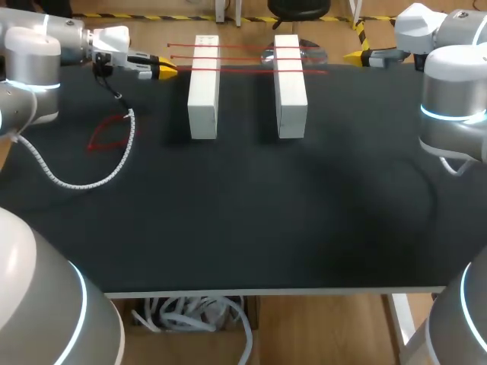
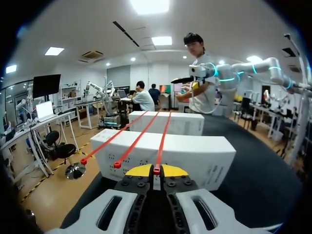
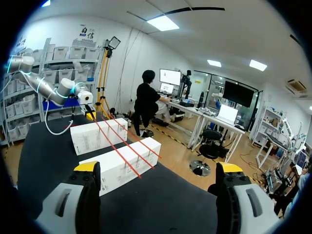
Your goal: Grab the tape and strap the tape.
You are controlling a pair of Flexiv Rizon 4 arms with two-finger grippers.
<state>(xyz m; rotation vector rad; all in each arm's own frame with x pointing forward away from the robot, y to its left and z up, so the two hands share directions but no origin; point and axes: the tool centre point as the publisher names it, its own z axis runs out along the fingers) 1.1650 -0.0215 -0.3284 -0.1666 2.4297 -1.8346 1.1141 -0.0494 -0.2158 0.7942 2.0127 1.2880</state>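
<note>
Two white blocks (image 1: 203, 87) (image 1: 290, 85) lie side by side at the back of the black table. Three thin red straps (image 1: 243, 57) run across their tops. My left gripper (image 1: 163, 70) is just left of the left block, shut on the end of the nearest red strap (image 2: 157, 169). In the left wrist view its yellow tips (image 2: 156, 171) meet on that strap end, and the other two straps (image 2: 100, 146) (image 2: 136, 141) lie free on the near block (image 2: 195, 158). My right gripper (image 1: 356, 55) hangs right of the right block, wide open and holding nothing (image 3: 158, 168); the blocks (image 3: 122, 165) lie ahead of it.
A loose red strap loop (image 1: 110, 137) lies on the table at the left. My left arm's white coiled cable (image 1: 84, 180) droops onto the table beside it. A pale glossy patch (image 1: 304, 52) shows behind the right block.
</note>
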